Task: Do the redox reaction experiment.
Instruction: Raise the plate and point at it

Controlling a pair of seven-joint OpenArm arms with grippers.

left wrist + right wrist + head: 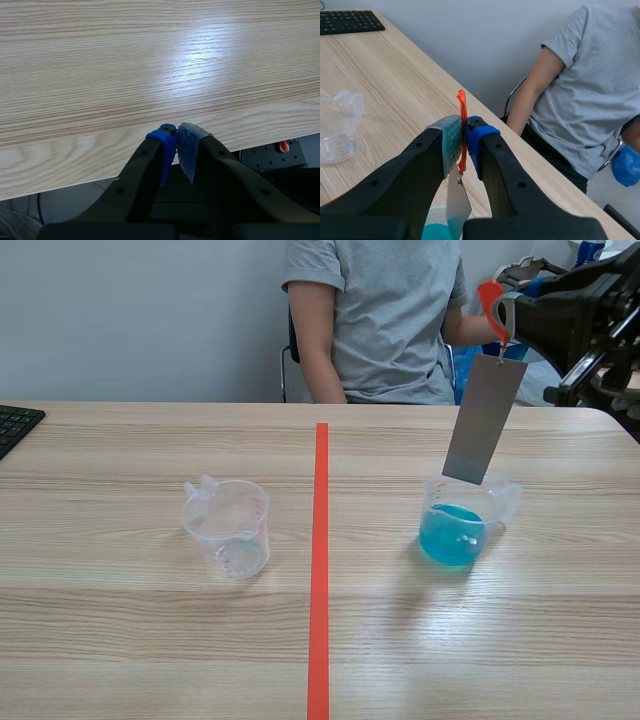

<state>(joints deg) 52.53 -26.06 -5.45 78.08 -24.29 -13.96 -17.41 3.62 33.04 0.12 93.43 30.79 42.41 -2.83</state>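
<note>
A grey metal strip point(485, 418) hangs from an orange tag point(491, 302) above the beaker of blue liquid point(458, 524) right of the tape line; its lower end is at the beaker's rim. My right gripper point(503, 312) is raised at the upper right, shut on the orange tag point(462, 131), with the strip point(457, 202) dangling below the fingers. An empty clear beaker point(229, 527) stands left of the tape line and shows beside the right gripper point(464, 145) as well point(337, 127). My left gripper point(176, 150) is shut on nothing over the table's edge.
A person in a grey shirt point(385, 315) sits across the table. A black keyboard point(15, 425) lies at the far left edge. The orange-red tape line point(320, 560) runs down the table's middle.
</note>
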